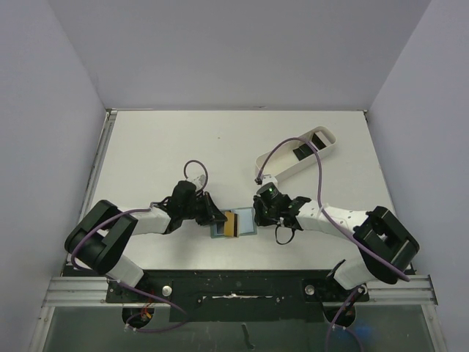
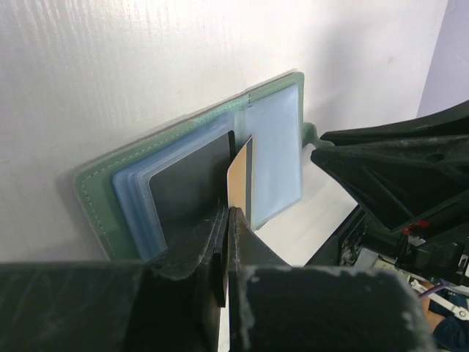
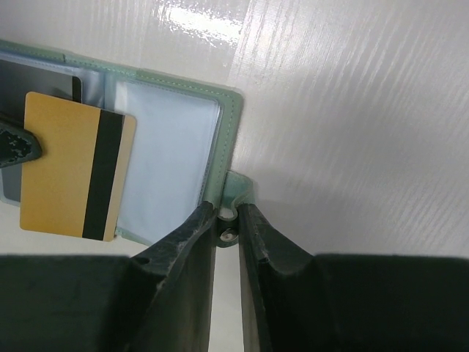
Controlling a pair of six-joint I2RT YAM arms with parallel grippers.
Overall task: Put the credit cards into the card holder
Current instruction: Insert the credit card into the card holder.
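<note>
The card holder lies open on the table between my grippers, grey-green with bluish pockets. A black card sits in its left pocket. My left gripper is shut on a credit card, gold on the side facing the right wrist view with a black stripe. It holds the card on edge over the holder's middle. My right gripper is shut on the holder's snap tab at its right edge. More black cards lie in the white tray.
The long white tray lies at an angle at the back right, just beyond my right arm. A purple cable arcs over it. Grey walls close in the table on the left, right and back.
</note>
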